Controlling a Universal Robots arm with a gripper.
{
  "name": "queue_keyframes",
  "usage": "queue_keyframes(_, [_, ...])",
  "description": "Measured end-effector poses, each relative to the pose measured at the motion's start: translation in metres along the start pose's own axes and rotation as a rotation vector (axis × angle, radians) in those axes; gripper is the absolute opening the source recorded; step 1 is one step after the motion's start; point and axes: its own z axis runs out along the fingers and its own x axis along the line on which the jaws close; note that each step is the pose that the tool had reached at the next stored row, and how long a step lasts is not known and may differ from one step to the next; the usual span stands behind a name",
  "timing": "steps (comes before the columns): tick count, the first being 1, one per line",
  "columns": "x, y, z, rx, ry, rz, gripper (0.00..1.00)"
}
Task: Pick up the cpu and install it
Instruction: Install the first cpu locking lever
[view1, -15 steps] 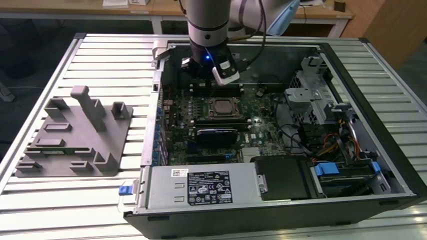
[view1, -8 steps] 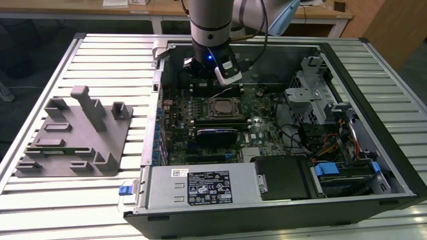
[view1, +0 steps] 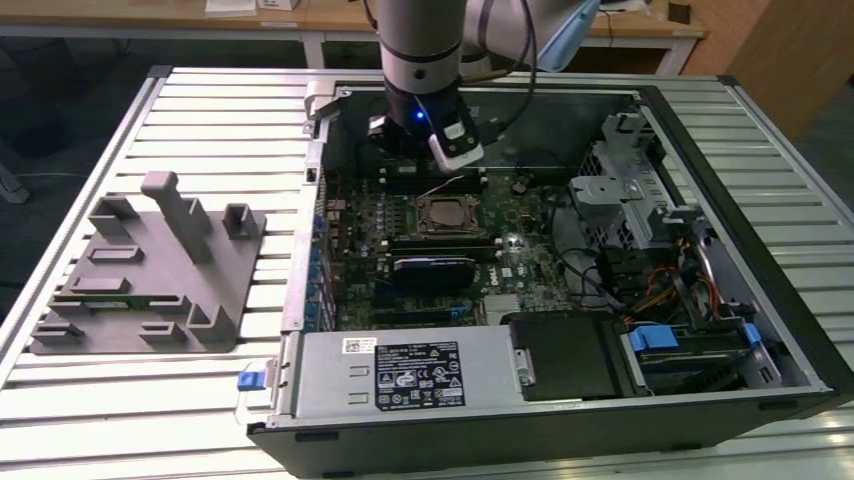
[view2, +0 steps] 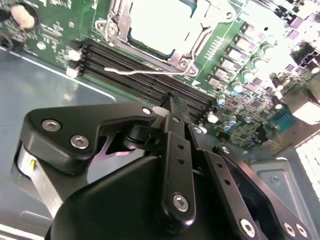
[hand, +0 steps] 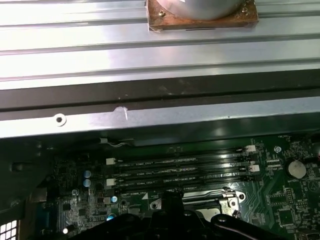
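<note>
Pincer (view2: 172, 102) is clenched with nothing in it — in the second wrist view the black fingers (view2: 176, 150) sit pressed together just above the memory slots (view2: 145, 75). The cpu (view1: 441, 213) is already sitting in its socket on the motherboard (view1: 534, 250), metal frame around it, inside the open computer case (view1: 747, 180). The arm (view1: 424, 60) hangs over the board just behind the socket. Grey plastic tray (view1: 140, 270) sits on the slatted worktop (view1: 200, 110), well apart — on the exterior view's left.
</note>
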Motion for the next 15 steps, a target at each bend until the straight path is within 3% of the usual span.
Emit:
queue_keyframes(6, [0.0001, -0.0007, 0.0028, 0.0027, -0.0409, 0.033, 0.11])
queue_keyframes(13, [0.0003, -0.0017, 0.0070, 0.0017, -0.0764, 0.067, 0.11])
queue_keyframes(15, [0.0000, -0.0019, 0.0077, 0.0026, -0.0811, 0.078, 0.11])
